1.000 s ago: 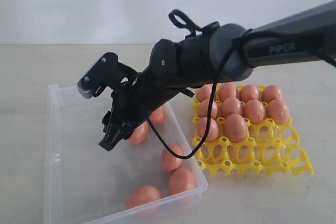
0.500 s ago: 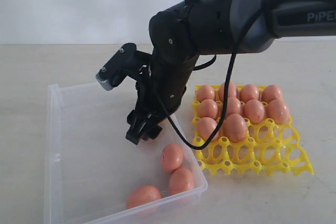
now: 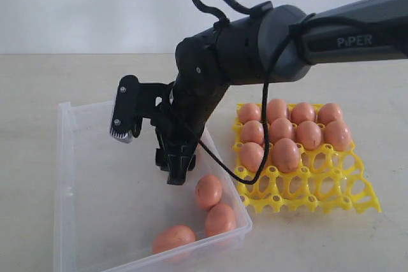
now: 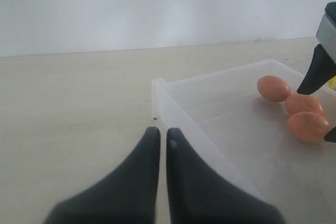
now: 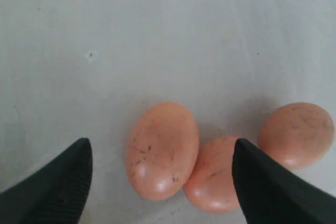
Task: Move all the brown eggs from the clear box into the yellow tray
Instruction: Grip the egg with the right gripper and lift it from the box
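Right gripper jaws spread wide, empty, poised over transparent plastic clear box. Nearest orange-brown egg lies directly below, between fingertips, long axis crossing jaw line. Six eggs left, three toward near-right corner. Left gripper jaws pressed together, outside box; right arm nearer.

The word "PiPER" appears in pale letters on the dark forearm of the right arm, seen in the exterior view. No other lettering, labels or numbers are legible.
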`<state>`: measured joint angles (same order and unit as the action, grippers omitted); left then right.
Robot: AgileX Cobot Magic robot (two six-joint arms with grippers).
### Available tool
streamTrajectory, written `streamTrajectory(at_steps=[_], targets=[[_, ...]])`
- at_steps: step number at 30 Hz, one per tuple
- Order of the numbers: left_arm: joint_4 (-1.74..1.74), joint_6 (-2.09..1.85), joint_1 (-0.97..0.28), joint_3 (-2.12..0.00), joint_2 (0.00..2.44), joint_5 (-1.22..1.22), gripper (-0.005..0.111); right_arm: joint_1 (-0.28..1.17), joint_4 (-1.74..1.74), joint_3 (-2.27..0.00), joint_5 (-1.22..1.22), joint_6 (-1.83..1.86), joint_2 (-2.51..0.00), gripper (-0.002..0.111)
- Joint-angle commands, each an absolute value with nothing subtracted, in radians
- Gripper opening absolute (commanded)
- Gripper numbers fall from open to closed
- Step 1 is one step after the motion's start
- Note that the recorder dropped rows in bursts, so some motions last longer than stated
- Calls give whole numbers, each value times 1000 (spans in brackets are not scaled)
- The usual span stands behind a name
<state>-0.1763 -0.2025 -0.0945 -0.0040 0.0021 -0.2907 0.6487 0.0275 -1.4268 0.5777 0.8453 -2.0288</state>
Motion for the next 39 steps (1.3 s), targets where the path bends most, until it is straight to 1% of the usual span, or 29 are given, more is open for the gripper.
streamTrajectory(at_steps=[1,5,17,19,23,28,31,36,39], targets=[[-175,-203,-100,0,0,-284,4,649,37,-1428,552,859,-2059,66],[-175,-203,-100,0,0,-284,4,649,40,-1428,472,840,-2079,66],[-175,-203,-100,0,0,-284,4,649,34,-1428,475,699,-2144,65],[-175,-203,-100,0,0,-284,4,649,32,-1428,484,649,-2146,58],[-175,-203,-100,0,0,-284,4,649,29,-1428,538,576,-2146,35],[-175,-203,-100,0,0,-284,4,649,29,-1428,647,543,-2146,14],[-175,-203,-100,0,0,-284,4,649,29,-1428,670,548,-2146,0],[-175,-203,-100,0,0,-284,4,649,64,-1428,623,505,-2136,0],[-175,-203,-100,0,0,-284,4,649,173,-1428,590,465,-2107,0]])
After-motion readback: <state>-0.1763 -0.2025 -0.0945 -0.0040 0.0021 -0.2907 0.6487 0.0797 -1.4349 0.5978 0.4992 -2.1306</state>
